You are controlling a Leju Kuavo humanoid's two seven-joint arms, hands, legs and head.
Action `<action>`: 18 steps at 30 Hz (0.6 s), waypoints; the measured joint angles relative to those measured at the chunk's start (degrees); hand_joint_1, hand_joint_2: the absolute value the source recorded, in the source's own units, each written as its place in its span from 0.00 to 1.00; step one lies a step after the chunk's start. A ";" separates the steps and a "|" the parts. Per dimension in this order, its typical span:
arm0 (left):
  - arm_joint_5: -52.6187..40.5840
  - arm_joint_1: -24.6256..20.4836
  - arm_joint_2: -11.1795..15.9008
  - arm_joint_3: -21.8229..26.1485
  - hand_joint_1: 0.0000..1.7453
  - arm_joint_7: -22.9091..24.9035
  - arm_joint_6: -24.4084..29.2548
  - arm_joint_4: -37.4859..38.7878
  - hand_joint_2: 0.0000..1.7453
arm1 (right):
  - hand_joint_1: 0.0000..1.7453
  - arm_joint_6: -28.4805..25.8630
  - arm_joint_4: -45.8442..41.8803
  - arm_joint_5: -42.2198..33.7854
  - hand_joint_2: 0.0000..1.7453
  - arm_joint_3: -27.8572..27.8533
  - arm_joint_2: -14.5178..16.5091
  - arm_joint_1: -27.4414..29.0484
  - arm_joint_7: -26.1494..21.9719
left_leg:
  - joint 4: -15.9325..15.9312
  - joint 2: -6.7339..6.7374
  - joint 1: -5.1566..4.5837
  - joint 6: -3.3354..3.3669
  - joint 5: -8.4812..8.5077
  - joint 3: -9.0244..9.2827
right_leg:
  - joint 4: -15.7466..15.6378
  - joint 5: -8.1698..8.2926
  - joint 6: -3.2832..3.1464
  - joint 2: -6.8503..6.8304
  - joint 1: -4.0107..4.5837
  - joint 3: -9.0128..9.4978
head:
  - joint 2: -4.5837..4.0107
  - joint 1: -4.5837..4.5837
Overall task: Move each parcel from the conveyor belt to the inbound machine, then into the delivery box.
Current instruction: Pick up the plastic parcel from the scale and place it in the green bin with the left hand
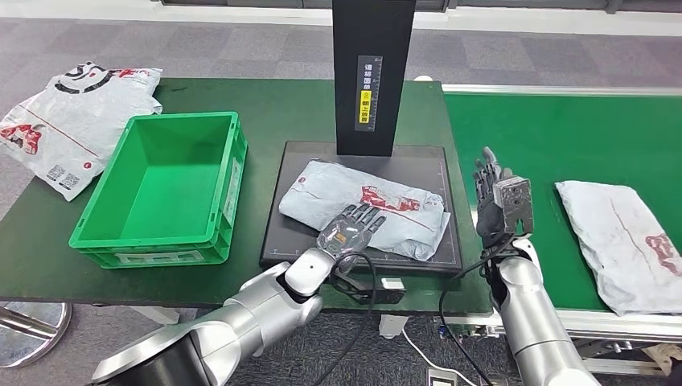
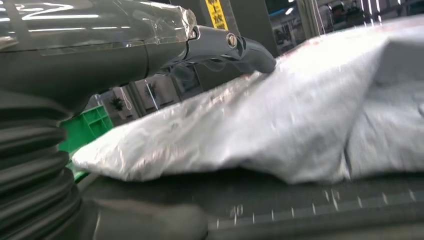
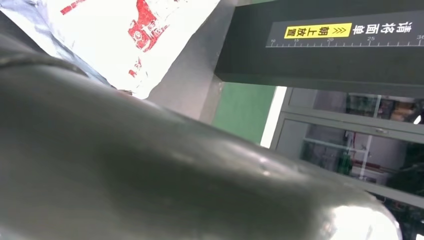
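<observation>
Grey carpet floor (image 1: 241,44), round metal base (image 1: 32,326)

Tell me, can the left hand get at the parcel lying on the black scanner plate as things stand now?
Probably yes. The left hand is already at the near edge of the parcel on the scanner plate, fingers over the bag. Nothing lies between them; the black post stands behind the parcel.
</observation>
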 joint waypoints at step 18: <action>-3.09 0.18 -0.73 0.04 1.00 -1.83 -1.99 0.27 1.00 | 0.00 -0.40 1.93 -0.89 0.00 0.00 -0.15 -1.74 0.02 | 0.00 0.00 0.00 -0.01 -0.01 -0.03 | 0.00 -0.03 0.00 0.01 0.00 -0.05 | -0.01 0.00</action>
